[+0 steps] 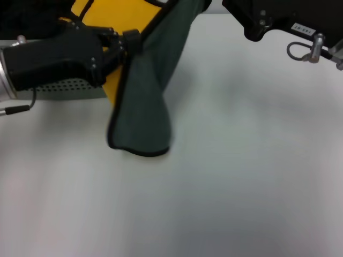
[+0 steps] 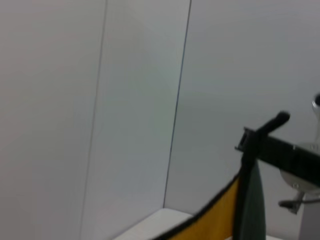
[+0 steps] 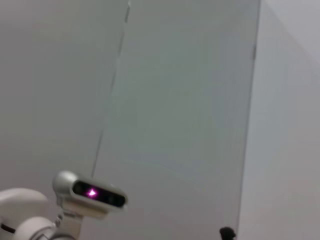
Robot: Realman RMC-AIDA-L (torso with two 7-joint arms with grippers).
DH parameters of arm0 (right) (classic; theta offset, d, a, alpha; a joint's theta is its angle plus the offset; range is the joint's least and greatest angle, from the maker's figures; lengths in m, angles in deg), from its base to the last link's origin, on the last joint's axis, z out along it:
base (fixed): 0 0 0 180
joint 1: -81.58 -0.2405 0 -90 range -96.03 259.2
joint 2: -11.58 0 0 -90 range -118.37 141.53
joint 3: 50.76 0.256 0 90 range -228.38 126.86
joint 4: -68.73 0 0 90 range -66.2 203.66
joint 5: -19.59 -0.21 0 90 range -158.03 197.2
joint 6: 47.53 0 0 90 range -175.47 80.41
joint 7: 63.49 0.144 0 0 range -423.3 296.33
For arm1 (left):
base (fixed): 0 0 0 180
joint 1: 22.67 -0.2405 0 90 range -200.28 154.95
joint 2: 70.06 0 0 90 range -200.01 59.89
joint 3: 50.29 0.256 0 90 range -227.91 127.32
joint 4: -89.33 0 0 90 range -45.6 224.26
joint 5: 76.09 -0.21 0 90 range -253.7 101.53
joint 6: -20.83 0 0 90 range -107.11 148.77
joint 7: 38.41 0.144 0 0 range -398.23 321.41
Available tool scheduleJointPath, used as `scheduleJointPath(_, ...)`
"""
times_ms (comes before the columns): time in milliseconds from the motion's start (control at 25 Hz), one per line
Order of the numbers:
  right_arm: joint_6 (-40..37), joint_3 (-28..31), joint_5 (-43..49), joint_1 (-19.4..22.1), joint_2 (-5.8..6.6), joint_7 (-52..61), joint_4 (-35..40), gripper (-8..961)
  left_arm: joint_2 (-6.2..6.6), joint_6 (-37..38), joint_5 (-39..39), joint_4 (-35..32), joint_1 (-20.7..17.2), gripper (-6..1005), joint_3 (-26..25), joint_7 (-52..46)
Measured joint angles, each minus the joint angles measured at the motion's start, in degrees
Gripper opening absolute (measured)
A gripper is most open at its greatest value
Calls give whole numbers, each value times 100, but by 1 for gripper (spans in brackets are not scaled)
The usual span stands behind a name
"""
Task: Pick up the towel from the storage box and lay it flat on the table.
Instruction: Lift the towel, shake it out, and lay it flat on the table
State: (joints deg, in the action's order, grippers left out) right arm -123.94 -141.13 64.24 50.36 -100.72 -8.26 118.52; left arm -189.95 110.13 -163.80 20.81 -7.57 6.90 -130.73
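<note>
The dark grey-green towel (image 1: 143, 101) hangs stretched between my two grippers, and its lower fold hangs above the white table (image 1: 241, 176). My left gripper (image 1: 130, 43) is shut on the towel's black-edged side, above the table and next to the storage box (image 1: 64, 88). The towel's upper corner rises to my right arm (image 1: 257, 21) at the top edge of the head view. The left wrist view shows the right gripper (image 2: 248, 142) shut on that corner, with the towel (image 2: 252, 205) hanging below it.
The towel's yellow other side with black edging (image 1: 110, 16) hangs over the box and also shows in the left wrist view (image 2: 215, 220). Only a strip of the box's perforated wall shows under my left arm. The right wrist view shows walls and the robot's head (image 3: 90, 192).
</note>
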Motion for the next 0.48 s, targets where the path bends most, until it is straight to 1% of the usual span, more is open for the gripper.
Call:
scheduleJointPath(80,-61,61,126,-4,16,143,172,16,1,36,-19,31,-3,15,74,49)
scheduleJointPath(200,-68,86,407,-13,76,486,534,17,1,250,-20,128,4,18,143,90)
scheduleJointPath(280,-80,142,595,-21,88,672,711,18,-3,342,-16,208,14,27,189,120)
scheduleJointPath(360,-107,236,784,-24,78,827,823,19,-9,363,5,312,33,44,235,161)
scheduleJointPath(480,-169,404,987,-55,25,973,880,20,-14,369,103,525,85,58,282,253)
